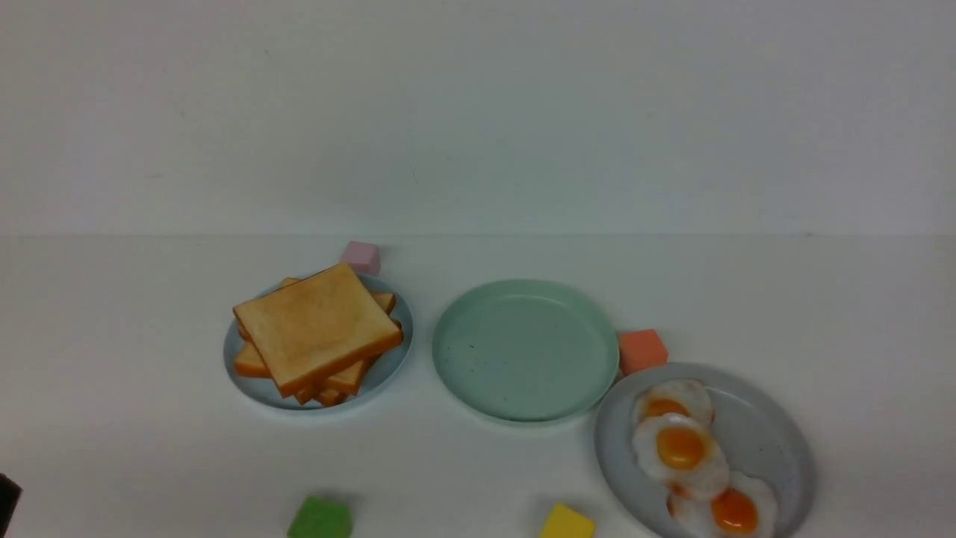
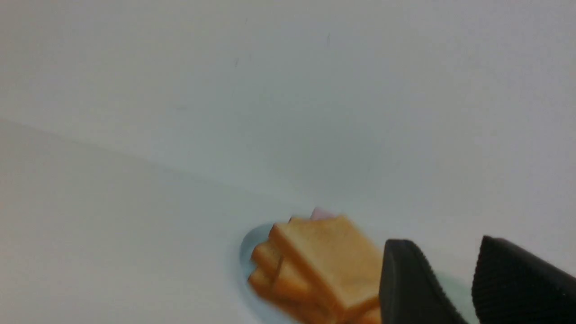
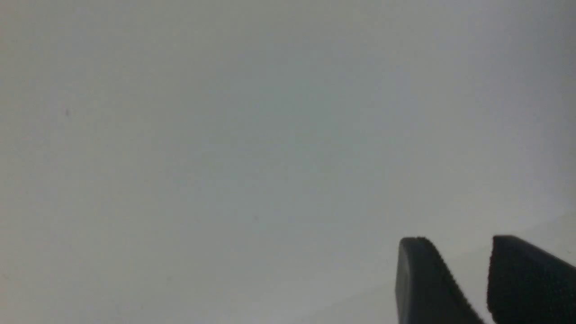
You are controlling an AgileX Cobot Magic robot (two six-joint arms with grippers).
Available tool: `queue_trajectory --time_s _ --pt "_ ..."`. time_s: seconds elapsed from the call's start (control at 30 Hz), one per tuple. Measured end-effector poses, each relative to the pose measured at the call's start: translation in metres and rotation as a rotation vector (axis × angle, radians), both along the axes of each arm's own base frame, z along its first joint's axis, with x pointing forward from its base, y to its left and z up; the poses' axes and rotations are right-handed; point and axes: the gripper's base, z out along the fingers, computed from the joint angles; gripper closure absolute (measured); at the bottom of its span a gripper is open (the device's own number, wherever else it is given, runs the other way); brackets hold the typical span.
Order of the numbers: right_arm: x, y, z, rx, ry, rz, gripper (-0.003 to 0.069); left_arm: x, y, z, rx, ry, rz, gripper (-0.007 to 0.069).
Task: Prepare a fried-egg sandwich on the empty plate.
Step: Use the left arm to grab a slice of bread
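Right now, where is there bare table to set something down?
Left of the pale blue round toast plate, and behind the round mint-green plate. Crowded around the orange cube beside the round grey egg plate.

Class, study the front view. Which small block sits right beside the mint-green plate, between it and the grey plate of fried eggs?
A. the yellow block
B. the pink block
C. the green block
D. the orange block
D: the orange block sits against the right rim of the mint-green plate, just beyond the far edge of the grey plate.
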Motion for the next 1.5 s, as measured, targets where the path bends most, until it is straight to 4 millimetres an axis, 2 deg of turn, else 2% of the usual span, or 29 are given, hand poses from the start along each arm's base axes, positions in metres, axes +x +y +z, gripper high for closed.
queue_trajectory --time_s 0.1,0.17,0.23,0.27,0.3,0.33,0.37,0.4,0.5,0.57,0.63,0.67,0.7,0.73,0.8,0.9,0.97,1.2,1.37,1.5 --pt "-0.001 -0.001 0.005 0.087 -0.040 0.010 0.0418 -0.003 0.002 0.014 -0.113 -0.142 -0.005 0.0386" --pt "-0.005 -0.001 0.022 0.139 -0.079 0.036 0.0418 -0.006 0.004 0.024 -0.205 -0.215 -0.012 0.0386" --pt "-0.013 0.001 0.051 0.161 -0.145 0.062 0.0418 -0.011 0.006 0.043 -0.273 -0.269 -0.022 0.0386" --pt "-0.014 0.001 0.055 0.164 -0.151 0.065 0.0418 -0.012 0.006 0.049 -0.283 -0.280 -0.023 0.0386" --pt "-0.022 0.002 0.087 0.165 -0.197 0.086 0.0418 -0.015 0.007 0.074 -0.307 -0.317 -0.032 0.0386" --pt "-0.024 0.004 0.102 0.162 -0.203 0.098 0.0418 -0.015 0.007 0.091 -0.311 -0.330 -0.035 0.0386" --pt "-0.025 0.004 0.105 0.160 -0.196 0.104 0.0418 -0.015 0.007 0.091 -0.311 -0.330 -0.035 0.0386" --pt "-0.027 0.006 0.130 0.145 -0.189 0.123 0.0418 -0.013 0.006 0.120 -0.311 -0.331 -0.042 0.0386" --pt "-0.017 0.012 0.172 0.052 -0.072 0.150 0.0418 0.002 0.002 0.168 -0.300 -0.250 -0.058 0.0386" --pt "0.000 0.014 0.186 -0.032 0.055 0.154 0.0418 0.018 -0.003 0.188 -0.280 -0.115 -0.070 0.0386" --pt "0.023 0.015 0.188 -0.121 0.198 0.149 0.0418 0.039 -0.008 0.194 -0.251 0.062 -0.077 0.0386" --pt "0.030 0.015 0.185 -0.149 0.245 0.147 0.0418 0.046 -0.010 0.193 -0.239 0.117 -0.076 0.0386" --pt "0.047 0.014 0.179 -0.180 0.329 0.148 0.0418 0.060 -0.012 0.189 -0.209 0.222 -0.071 0.0386" --pt "0.047 0.014 0.179 -0.182 0.333 0.148 0.0418 0.063 -0.012 0.188 -0.204 0.239 -0.070 0.0386" --pt "0.077 0.015 0.162 -0.181 0.485 0.172 0.0418 0.092 -0.014 0.171 -0.086 0.411 -0.037 0.0386" --pt "0.098 0.021 0.145 -0.131 0.604 0.239 0.0418 0.119 -0.015 0.150 0.015 0.545 -0.010 0.0386" --pt "0.110 0.030 0.131 -0.115 0.710 0.322 0.0418 0.136 -0.017 0.134 -0.005 0.651 -0.007 0.0386" --pt "0.129 0.064 0.091 -0.143 1.026 0.597 0.0418 0.174 -0.030 0.080 -0.202 0.999 -0.020 0.0386" --pt "0.131 0.067 0.083 -0.154 1.088 0.633 0.0418 0.199 -0.038 0.053 -0.294 1.133 -0.024 0.0380" --pt "0.131 0.067 0.083 -0.154 1.090 0.639 0.0418 0.221 -0.043 0.045 -0.318 1.168 -0.040 0.0347"
